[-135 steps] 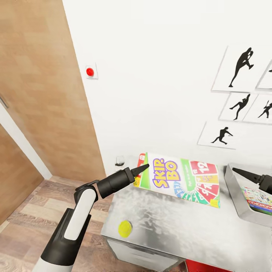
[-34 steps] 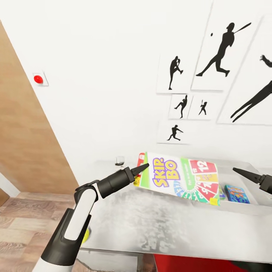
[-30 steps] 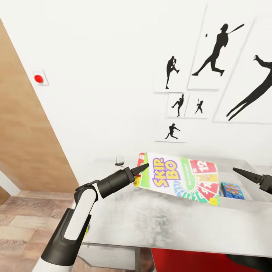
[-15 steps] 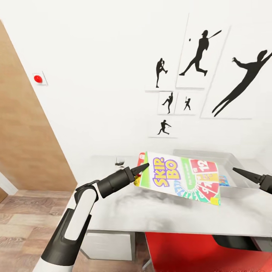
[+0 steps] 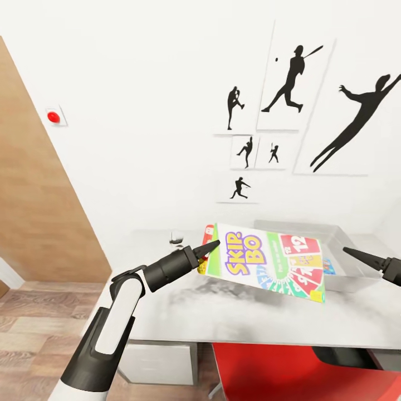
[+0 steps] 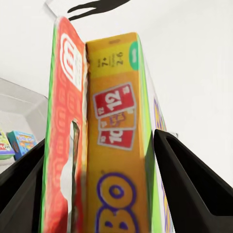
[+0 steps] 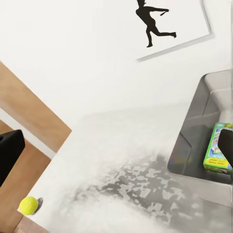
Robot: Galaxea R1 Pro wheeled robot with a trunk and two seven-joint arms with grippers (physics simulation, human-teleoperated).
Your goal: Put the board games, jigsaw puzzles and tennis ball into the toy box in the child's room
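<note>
Left end effector (image 5: 207,249) clamped the board game (image 5: 266,260), printed "SKIP-BO" and "12", above the counter (image 5: 234,320). Right end effector (image 5: 356,255) at 3 o'clock: aperture indeterminate.

bright even light, sharp flat render, blotchy dark reflections on the glossy table (image 5: 234,317)

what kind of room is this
Probably a child's bedroom or playroom: black baseball-player silhouette pictures hang on the white wall, a Skip-Bo game box is held in the left claw above a pale desk, and a grey toy bin holds more game boxes.
</note>
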